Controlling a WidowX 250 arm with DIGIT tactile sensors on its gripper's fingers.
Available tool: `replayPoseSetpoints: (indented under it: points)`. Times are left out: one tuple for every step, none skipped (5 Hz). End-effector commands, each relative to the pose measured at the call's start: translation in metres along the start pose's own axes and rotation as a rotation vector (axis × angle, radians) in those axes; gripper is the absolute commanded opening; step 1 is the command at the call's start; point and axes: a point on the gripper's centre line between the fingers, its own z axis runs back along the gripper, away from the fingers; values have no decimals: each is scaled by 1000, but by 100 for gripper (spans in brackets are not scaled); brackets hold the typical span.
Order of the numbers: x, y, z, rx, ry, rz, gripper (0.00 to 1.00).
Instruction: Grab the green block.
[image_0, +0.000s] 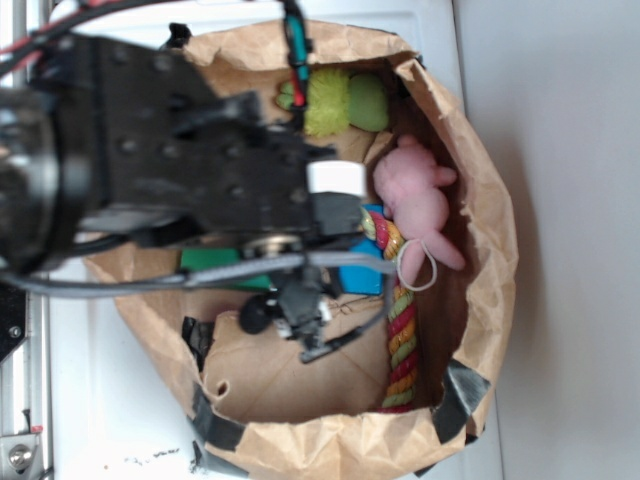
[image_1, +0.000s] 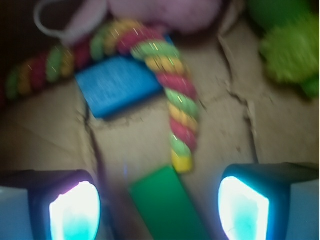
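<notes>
Brown paper bag walls (image_0: 490, 220) ring the hand (image_1: 159, 202); its fingers (image_1: 75, 210) stand apart, the flat bright green rectangular block (image_1: 167, 205) lying between them.

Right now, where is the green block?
In the wrist view the green block lies on the brown paper at the bottom middle, between the open jaws, just below the end of the striped rope and below the blue block.

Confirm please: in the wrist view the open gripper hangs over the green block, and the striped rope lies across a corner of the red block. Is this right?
Not quite. The block under the striped rope is blue, not red, as the wrist view shows. The rest holds: the open gripper hangs over the green block.
</notes>
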Motion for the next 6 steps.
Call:
replayPoseSetpoints:
  points:
    - [-15,9,11,2,-47,-22,100]
    - [-25,4,8,9,-71,-65,100]
    - [-26,9,-4,15,-84,-107,100]
    - [-26,9,-4,15,-84,-107,100]
    - [-26,9,-4,15,-84,-107,100]
    - [-26,9,-4,15,-84,-107,100]
